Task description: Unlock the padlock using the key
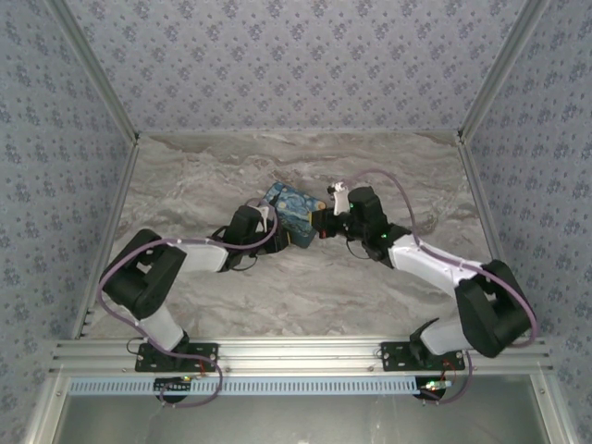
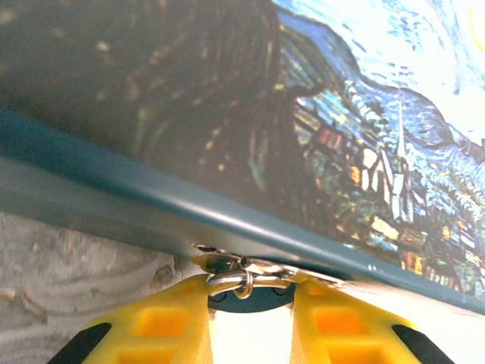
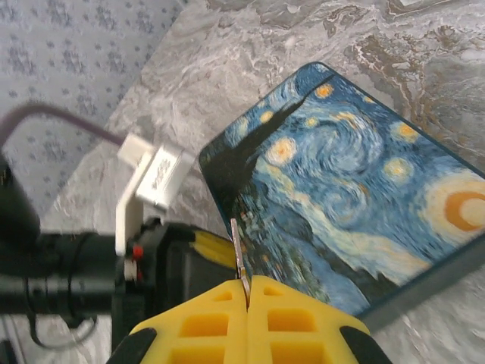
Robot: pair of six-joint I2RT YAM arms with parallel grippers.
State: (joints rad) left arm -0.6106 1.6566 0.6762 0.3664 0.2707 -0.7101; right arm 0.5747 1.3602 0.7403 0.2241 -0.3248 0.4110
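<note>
The tiny teal padlock hangs by its metal shackle from the hasp on the rim of a swirl-painted blue-and-yellow box. My left gripper has its yellow fingers closing on both sides of the padlock body. In the right wrist view, my right gripper is shut on the key. The thin blade sticks up just off the box's near corner, beside the left gripper's yellow finger. From above, both grippers meet at the box: left gripper, right gripper.
The box lies on a marbled tabletop walled by patterned panels. A white camera mount on the left wrist stands close to the key. A purple cable loops over the right arm.
</note>
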